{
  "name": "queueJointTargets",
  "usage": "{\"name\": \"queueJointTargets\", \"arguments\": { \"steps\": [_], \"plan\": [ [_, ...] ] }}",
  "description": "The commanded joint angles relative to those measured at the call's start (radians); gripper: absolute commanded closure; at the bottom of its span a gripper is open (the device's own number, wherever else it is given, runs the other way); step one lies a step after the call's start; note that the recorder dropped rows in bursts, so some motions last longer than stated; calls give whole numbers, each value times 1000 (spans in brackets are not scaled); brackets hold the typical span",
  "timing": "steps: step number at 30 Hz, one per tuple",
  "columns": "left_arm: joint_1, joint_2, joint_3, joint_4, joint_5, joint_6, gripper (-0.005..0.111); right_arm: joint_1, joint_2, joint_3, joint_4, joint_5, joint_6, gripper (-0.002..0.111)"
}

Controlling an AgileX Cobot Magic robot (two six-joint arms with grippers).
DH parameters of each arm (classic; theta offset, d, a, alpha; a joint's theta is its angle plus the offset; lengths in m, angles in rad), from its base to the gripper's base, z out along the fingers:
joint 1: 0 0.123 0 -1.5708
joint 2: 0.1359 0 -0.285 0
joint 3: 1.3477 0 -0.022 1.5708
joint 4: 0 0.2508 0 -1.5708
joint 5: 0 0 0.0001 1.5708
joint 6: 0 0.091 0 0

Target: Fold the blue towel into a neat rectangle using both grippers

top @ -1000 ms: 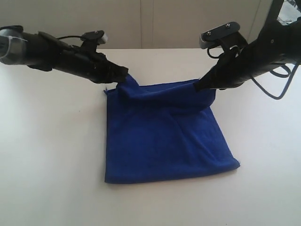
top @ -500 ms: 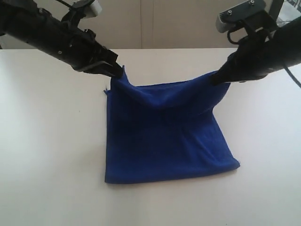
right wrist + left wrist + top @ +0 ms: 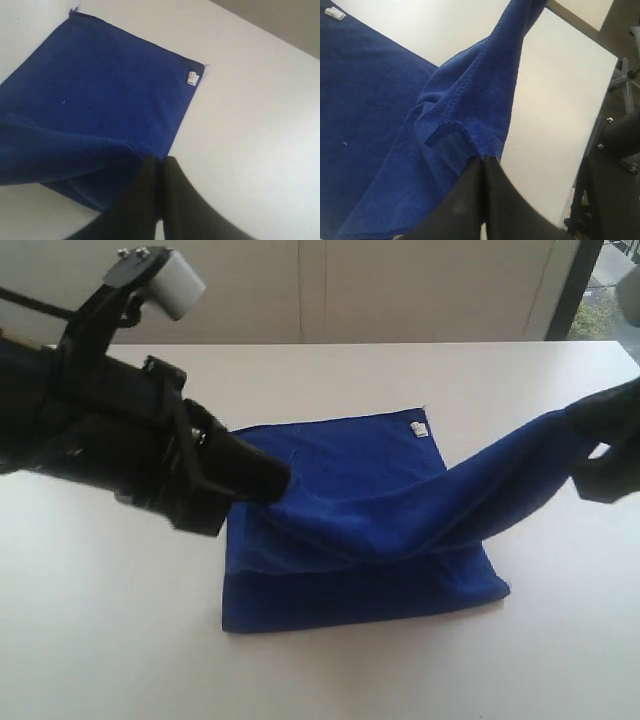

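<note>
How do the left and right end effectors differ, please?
The left end effector hangs above the blue towel's left part; the right end effector is out past its right side. The left carries a grey-white box; the right, cut by the frame, shows none. Both are shut on the towel, lifting a layer between them.

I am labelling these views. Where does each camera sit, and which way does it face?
Exterior: off-robot, facing the table and blue towel; left gripper, right gripper show.
Left wrist: behind the left gripper, looking along its shut jaws at the towel.
Right wrist: likewise, behind the right gripper.
All share the white tag.
</note>
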Motion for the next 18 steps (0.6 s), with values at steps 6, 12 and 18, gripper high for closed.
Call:
{"name": "queueJointTargets", "arguments": {
  "steps": [6,12,18],
  "plan": [
    [-41,-183,91,-98,9,-32,107,-5,-176,35,32,50,-17,108],
    [-41,-204,94,-142,28,-57,107,-5,-171,35,61,44,-36,108],
    [-42,-204,94,-171,70,-55,107,-5,-173,35,63,48,-36,108]
  ]
}}
